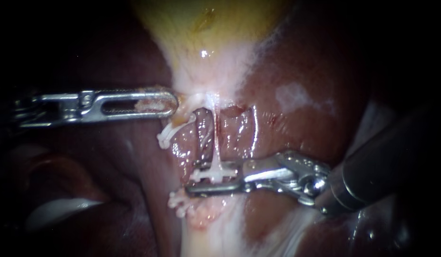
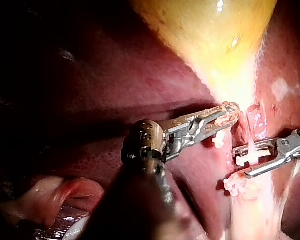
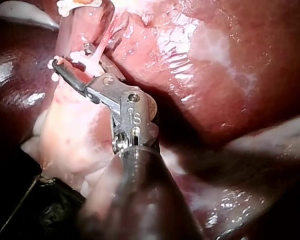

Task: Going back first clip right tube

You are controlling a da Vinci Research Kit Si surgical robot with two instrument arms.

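A thin pale right tube (image 1: 214,138) runs down from the yellow gallbladder (image 1: 206,28) over the liver (image 1: 296,71). A white clip (image 1: 211,175) sits across it. My right instrument (image 1: 192,178) comes in from the lower right with its jaws open. One jaw stands on each side of the clip, with a gap showing. My left instrument (image 1: 174,103) has its jaws shut on tissue at the gallbladder's neck. The left wrist view shows the same grip (image 2: 234,111) and the right instrument (image 2: 240,162) around the clip (image 2: 247,159). The right wrist view shows the right instrument (image 3: 70,57) at the tube.
Two more white clips sit to the left of the right tube, one just under the left instrument's jaws (image 1: 164,137) and one lower down (image 1: 177,202). Pale fatty tissue (image 1: 210,233) lies below. Dark liver surrounds the field on both sides.
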